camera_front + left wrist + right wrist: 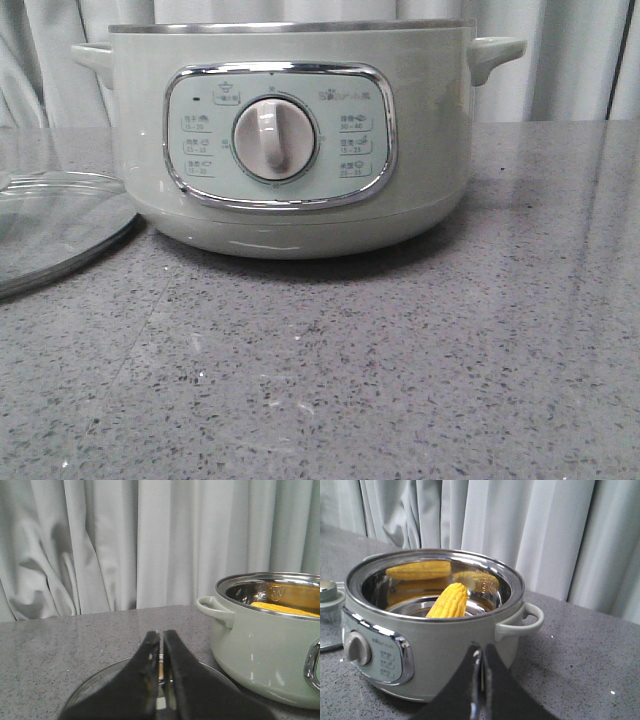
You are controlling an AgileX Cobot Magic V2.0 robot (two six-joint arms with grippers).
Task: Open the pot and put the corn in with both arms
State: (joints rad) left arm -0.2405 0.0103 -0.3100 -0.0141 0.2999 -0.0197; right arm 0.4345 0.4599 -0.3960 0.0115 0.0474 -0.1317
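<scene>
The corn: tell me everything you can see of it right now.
The corn is a bright yellow cob with neat rows of kernels, lying tilted inside the open pot, its rounded end raised toward the rim and its lower end down in the steel bowl. The shiny inner wall mirrors it in yellow patches. Nothing grips it; both grippers are clear of it. The left wrist view catches only a yellow sliver above the rim.

Obstacles I see: pot point(290, 140) mid-table, mouth uncovered, corn point(449, 601) leaning inside; glass lid point(55, 228) flat on the table just beside its left. Free room: bare table point(400, 370) in front of the pot and to its right; curtain point(125, 540) closes off the back.
</scene>
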